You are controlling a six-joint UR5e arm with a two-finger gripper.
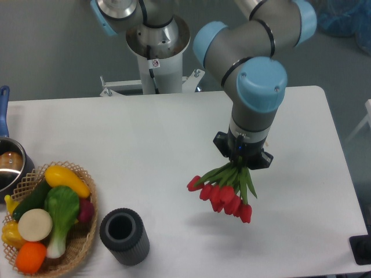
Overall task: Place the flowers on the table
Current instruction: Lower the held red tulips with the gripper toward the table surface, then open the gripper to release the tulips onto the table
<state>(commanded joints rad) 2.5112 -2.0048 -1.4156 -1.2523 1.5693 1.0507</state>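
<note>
The flowers are a bunch of red tulips with green stems. They hang below my gripper, buds pointing down and to the left, above the white table right of its middle. A faint shadow lies on the table under them. The gripper is shut on the stems; its fingers are mostly hidden by the wrist and the leaves. The buds seem to be held just clear of the tabletop.
A dark grey ribbed cylinder vase stands at the front left. A wicker basket of toy vegetables sits at the left front corner. A pot with a blue handle is at the left edge.
</note>
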